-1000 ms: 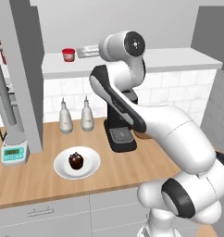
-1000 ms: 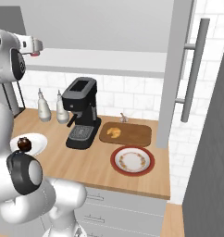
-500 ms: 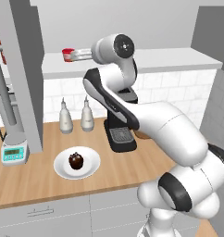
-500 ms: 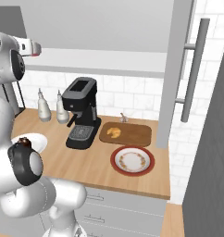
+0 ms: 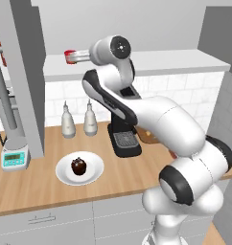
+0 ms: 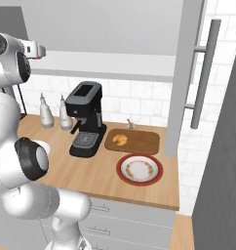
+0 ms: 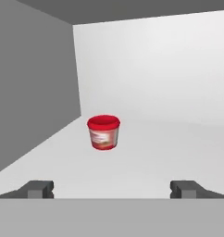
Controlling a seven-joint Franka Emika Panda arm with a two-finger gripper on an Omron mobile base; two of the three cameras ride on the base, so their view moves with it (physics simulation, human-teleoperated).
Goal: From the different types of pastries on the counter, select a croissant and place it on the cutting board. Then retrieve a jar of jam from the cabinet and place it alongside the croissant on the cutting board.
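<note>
Jar of jam (image 7: 103, 132) upright on the white cabinet shelf (image 7: 169, 152), centre-left of the hand view, grey side panel (image 7: 30, 88) to its left, nothing between it and the claw (image 7: 112, 189). Claw open wide, fingertips well apart, short of the jar. In the right base view, croissant (image 6: 120, 139) lying on the cutting board (image 6: 139, 141), red-rimmed plate (image 6: 139, 169) just below it, coffee machine (image 6: 87, 118) to its left. On the counter (image 5: 36, 186), lower left of the left base view, muffin (image 5: 78, 165) on a white plate (image 5: 94, 172), two bottles (image 5: 68, 120) behind.

croissant (image 6: 120, 140) on cutting board (image 6: 144, 142), red-rimmed plate (image 6: 139, 169) just beside, coffee machine (image 6: 88, 118) left of board
</note>
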